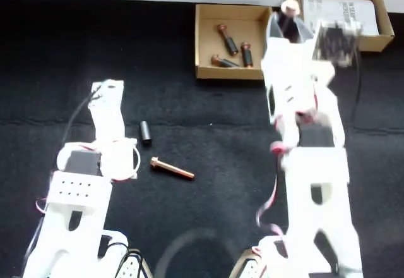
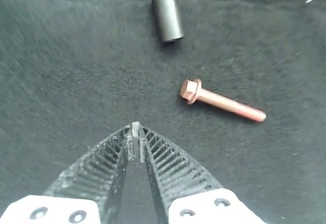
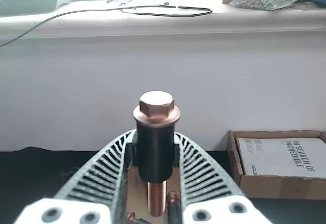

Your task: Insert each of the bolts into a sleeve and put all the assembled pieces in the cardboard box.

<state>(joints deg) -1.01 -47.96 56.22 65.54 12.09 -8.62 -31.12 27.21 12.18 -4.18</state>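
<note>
Daylight is coming in over the windowsill [image 3: 153,23], blowing out one end and washing the wall [image 3: 76,91] evenly bright. The black desk [image 1: 208,101] is soaking up light, and the white right arm [image 1: 309,132] is glaring against it. The loose bolt [image 2: 221,101] is casting a thin soft shadow; the loose sleeve [image 2: 168,14] is carrying a pale highlight.

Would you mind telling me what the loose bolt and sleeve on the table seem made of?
Bolt: probably copper-coloured plated metal, judging by its reddish sheen. Sleeve: dark grey, smooth and matte, perhaps blackened metal or plastic; the look leaves that open.
</note>
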